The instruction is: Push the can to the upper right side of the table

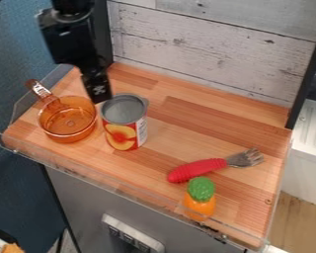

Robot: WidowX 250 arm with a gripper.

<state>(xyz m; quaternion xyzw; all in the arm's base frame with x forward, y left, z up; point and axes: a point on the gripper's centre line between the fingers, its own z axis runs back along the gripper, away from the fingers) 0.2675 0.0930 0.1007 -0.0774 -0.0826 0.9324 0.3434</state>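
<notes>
Camera view: gripper hangs over tabletop's left half, just beside can's rim. Can't tell how far open; nothing visible in grip. Can upright, left of centre. Amber pan by left edge. Red-handled fork toward right edge. Green-topped orange toy at front edge, near right corner.

Blue wall — left | whitewashed plank panel — back | white ribbed surface, right | wood floor, lower right
</notes>
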